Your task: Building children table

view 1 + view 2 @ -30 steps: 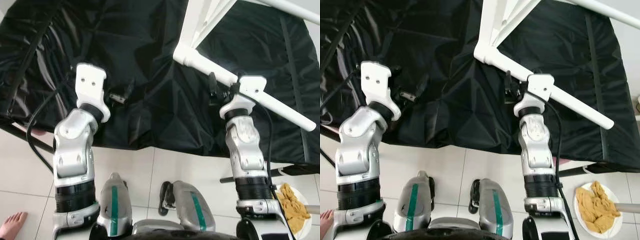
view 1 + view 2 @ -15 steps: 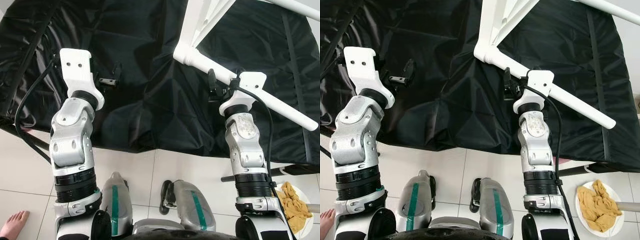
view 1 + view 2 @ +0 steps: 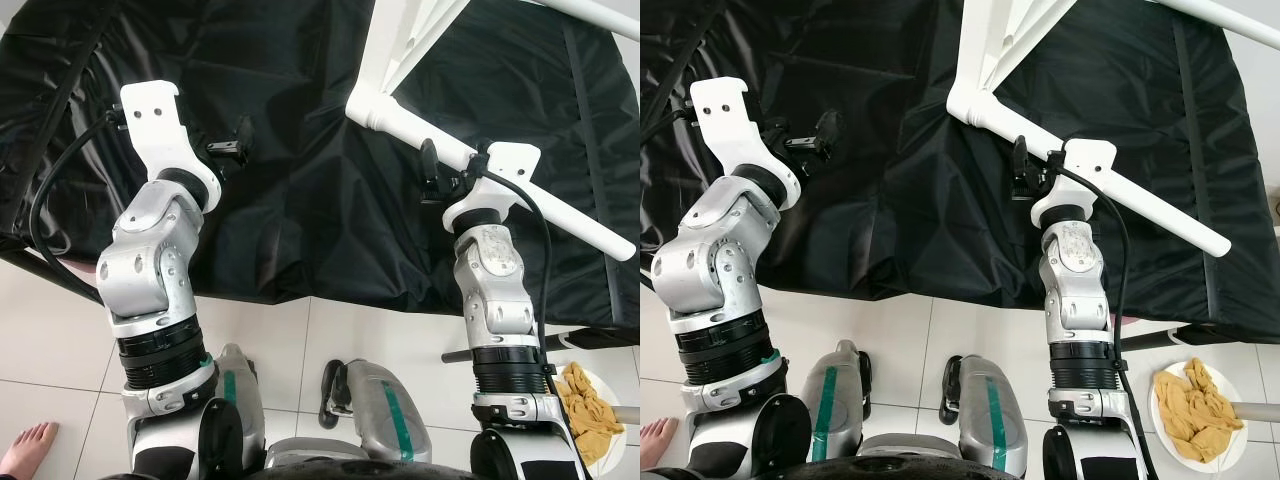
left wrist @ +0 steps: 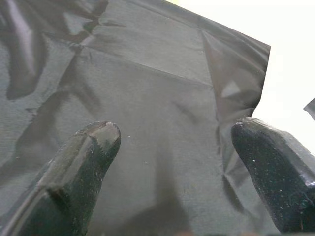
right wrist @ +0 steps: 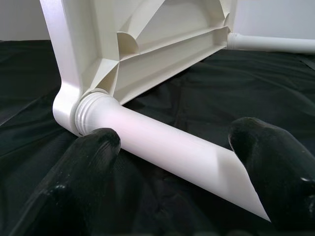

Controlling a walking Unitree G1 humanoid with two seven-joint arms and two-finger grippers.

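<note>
A white children's table (image 3: pixel 398 45) lies on its side on a black cloth (image 3: pixel 300 210). One white leg (image 3: pixel 560 205) sticks out of its corner socket (image 5: pixel 91 115) and slants toward the right. My right gripper (image 3: pixel 432 178) is open at that leg close to the socket. In the right wrist view the leg (image 5: pixel 167 147) runs between the two spread fingers (image 5: pixel 93 162), and no contact is visible. My left gripper (image 3: pixel 232 148) hangs open over bare cloth to the left of the table, its fingertips (image 4: pixel 96 142) holding nothing.
The cloth ends at a front edge just ahead of my feet (image 3: pixel 360 400) on the white tile floor. A plate of yellow-brown pieces (image 3: pixel 592 402) sits on the floor at the right, below a dark bar (image 3: pixel 590 340). A person's bare foot (image 3: pixel 25 450) is at the lower left.
My left arm has risen and reached farther over the cloth, its gripper shifting forward and a little right. The right gripper has stayed at the leg.
</note>
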